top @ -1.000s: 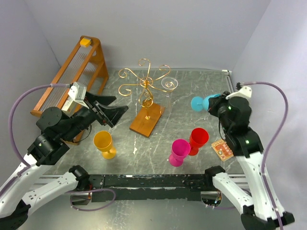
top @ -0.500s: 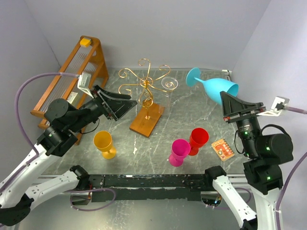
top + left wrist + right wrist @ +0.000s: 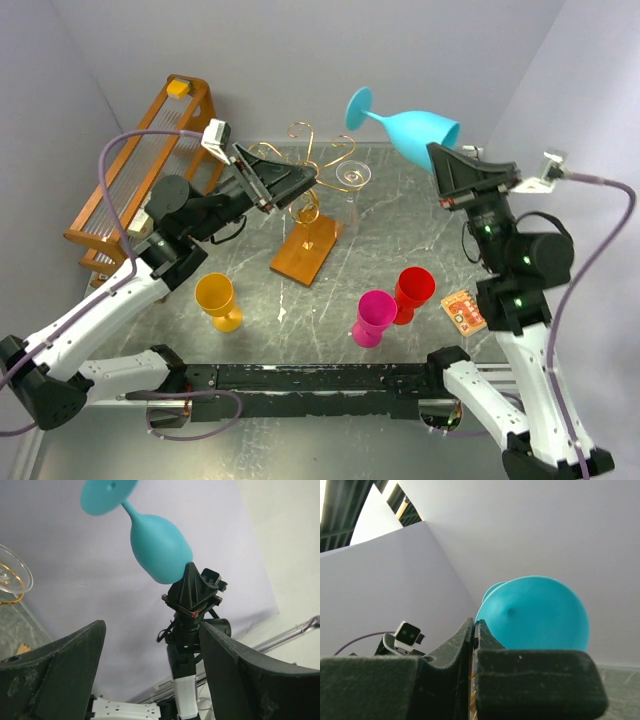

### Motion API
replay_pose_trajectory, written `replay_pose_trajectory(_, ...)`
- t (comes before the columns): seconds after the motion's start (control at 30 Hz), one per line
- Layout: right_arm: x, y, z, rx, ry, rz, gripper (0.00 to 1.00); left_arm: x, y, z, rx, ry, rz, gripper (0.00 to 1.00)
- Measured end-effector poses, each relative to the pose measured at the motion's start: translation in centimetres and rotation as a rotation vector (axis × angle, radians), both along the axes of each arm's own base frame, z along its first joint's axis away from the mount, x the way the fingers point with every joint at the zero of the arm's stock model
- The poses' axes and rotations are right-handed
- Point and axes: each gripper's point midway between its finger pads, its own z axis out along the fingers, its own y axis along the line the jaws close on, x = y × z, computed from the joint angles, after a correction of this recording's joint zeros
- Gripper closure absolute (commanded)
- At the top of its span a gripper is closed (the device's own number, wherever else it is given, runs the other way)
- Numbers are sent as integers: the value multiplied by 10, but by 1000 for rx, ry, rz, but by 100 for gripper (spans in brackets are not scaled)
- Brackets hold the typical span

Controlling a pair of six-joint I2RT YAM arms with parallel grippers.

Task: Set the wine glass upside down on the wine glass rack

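The blue wine glass (image 3: 415,128) is held high in the air, tilted, foot toward the back left, bowl toward my right gripper (image 3: 447,165), which is shut on its rim. It shows in the left wrist view (image 3: 160,555) and right wrist view (image 3: 535,612) too. The wine glass rack, gold scroll wire (image 3: 300,132) on a brown wooden base (image 3: 305,255), stands mid-table with a clear glass (image 3: 352,176) hanging on its right arm. My left gripper (image 3: 298,182) is open and empty, raised in front of the rack's scrolls, pointing at the blue glass.
A tall orange wooden frame (image 3: 150,160) stands at the back left. A yellow glass (image 3: 217,300), a pink glass (image 3: 375,317) and a red glass (image 3: 413,292) stand upright near the front. A small orange card (image 3: 464,310) lies at the right.
My right arm has lifted the blue glass from near the table to high above it, foot swinging back-left. My left arm has risen and moved right, up to the rack.
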Motion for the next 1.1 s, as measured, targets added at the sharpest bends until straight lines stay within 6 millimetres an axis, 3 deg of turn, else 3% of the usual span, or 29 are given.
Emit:
replay_pose_trajectory(0.23, 54, 31, -9, -8, 10, 93, 100, 47, -16, -6, -51, 115, 98, 11)
replay_pose_trajectory(0.4, 69, 46, -11, -16, -16, 149, 100, 77, -18, 3, -102, 132, 198, 13)
replay_pose_trajectory(0.57, 66, 58, -7, -23, -61, 197, 100, 99, -15, 3, -162, 168, 275, 18)
replay_pose_trajectory(0.73, 49, 84, -2, -33, -103, 272, 100, 121, -16, -6, -209, 210, 336, 22)
replay_pose_trajectory(0.8, 42, 93, -1, -37, -119, 290, 100, 126, -15, -6, -224, 220, 356, 28)
replay_pose_trajectory(1.1, 31, 110, -4, -40, -135, 312, 100, 122, 15, 10, -342, 159, 441, 35)
